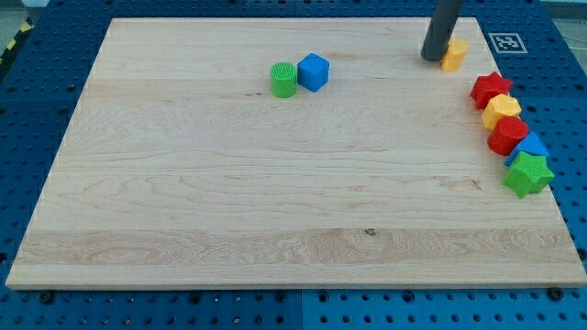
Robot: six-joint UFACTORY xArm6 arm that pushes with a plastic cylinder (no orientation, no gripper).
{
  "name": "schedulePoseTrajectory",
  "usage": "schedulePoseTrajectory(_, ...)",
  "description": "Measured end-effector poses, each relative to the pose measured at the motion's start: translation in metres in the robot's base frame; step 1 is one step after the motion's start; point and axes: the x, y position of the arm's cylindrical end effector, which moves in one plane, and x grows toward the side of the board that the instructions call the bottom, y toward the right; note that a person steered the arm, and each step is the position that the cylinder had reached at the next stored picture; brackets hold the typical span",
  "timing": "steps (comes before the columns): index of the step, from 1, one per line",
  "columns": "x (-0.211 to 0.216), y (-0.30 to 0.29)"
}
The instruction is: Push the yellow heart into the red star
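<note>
The small yellow block (454, 54), which looks like the heart, lies near the view's top right of the wooden board (275, 202). My tip (431, 59) rests right against its left side, touching or nearly so. The red star (491, 89) lies below and to the right of that yellow block, a short gap apart, at the board's right edge. It heads a column of blocks.
Under the red star sit a second yellow block (501, 110), a red block (506, 135), a blue block (534, 147) and a green star (528, 174), packed close. A green cylinder (284, 80) and a blue cube (314, 71) touch at top centre.
</note>
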Motion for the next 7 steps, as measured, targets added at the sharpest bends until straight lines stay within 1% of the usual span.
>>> schedulePoseTrajectory(1,-0.020,0.008)
schedulePoseTrajectory(2,-0.008,0.022)
schedulePoseTrajectory(3,0.011,0.023)
schedulePoseTrajectory(4,0.011,0.022)
schedulePoseTrajectory(5,0.012,0.004)
schedulePoseTrajectory(7,0.028,0.024)
